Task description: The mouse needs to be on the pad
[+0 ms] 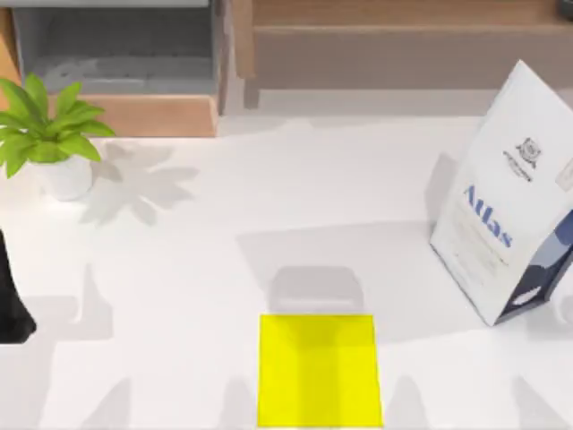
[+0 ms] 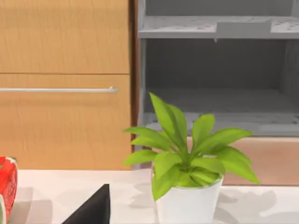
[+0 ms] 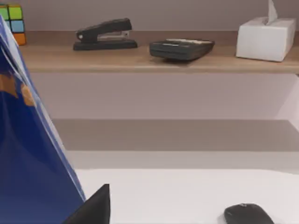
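The pad (image 1: 318, 372) is a flat bright yellow square lying at the table's front edge, near the middle, with nothing on it. The mouse (image 3: 247, 215) is small, black and rounded, and rests on the white tabletop in the right wrist view, apart from the blue side of the bag (image 3: 28, 154). A dark part of my right gripper (image 3: 91, 209) juts into that view, well short of the mouse. My left arm (image 1: 11, 305) is parked at the table's left edge, and a dark part of its gripper (image 2: 91, 210) faces the potted plant (image 2: 187, 168).
A white "Atlas" bag (image 1: 501, 202) stands at the right, the potted plant (image 1: 45, 134) at the back left. A red object (image 2: 6, 186) sits near the left gripper. A back shelf holds a stapler (image 3: 103, 35), a calculator (image 3: 181, 48) and a tissue box (image 3: 266, 38).
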Controlling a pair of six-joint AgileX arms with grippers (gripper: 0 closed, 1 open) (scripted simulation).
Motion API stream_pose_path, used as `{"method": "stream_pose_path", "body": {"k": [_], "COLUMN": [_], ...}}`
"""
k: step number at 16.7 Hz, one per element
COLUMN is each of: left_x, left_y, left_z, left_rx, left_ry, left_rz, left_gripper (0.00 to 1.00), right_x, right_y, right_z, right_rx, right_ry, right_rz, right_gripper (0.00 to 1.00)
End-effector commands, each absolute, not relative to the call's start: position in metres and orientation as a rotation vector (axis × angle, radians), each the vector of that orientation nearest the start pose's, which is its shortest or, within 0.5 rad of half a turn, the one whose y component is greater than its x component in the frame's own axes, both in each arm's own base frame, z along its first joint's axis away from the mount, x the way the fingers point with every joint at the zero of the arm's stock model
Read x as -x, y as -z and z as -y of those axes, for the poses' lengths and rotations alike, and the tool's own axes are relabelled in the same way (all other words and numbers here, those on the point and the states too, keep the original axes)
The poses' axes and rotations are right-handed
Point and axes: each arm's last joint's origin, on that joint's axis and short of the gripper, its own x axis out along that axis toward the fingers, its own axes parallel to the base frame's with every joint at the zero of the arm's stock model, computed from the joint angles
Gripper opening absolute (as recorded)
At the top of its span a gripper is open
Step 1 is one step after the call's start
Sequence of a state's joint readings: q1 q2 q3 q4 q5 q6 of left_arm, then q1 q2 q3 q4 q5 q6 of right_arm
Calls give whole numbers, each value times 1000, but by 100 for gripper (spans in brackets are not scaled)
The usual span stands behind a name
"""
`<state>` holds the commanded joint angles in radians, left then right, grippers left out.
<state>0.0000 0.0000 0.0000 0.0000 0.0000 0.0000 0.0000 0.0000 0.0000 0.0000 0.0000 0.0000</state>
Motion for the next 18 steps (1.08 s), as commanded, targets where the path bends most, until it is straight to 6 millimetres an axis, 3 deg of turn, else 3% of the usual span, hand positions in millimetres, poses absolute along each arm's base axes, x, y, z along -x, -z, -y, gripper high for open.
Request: {"method": "stream_pose_path", "body": {"k": [5,8,11,14,18], "left_x": [-106,-106,-106,-106,-106], "left_y": [-160,-160,-160,-160,-160], "left_z": [1,1,1,1,1], "left_rx": [0,0,0,0,0], "left_ry": [0,0,0,0,0], "left_rz": [0,0,0,0,0], "left_gripper": [100,100,100,100,100], "right_x": [-106,-109,-125,-165,-254], "right_y": [-172,-201,-245,-291,-329], "right_z": [2,3,5,8,17], "right_rx": [20,63,117,170,229], "right_ry": [9,18,13,-9,-58], "right_rz": [-42,-147,-301,-500,-780], "right_gripper": [100,100,100,100,100]}}
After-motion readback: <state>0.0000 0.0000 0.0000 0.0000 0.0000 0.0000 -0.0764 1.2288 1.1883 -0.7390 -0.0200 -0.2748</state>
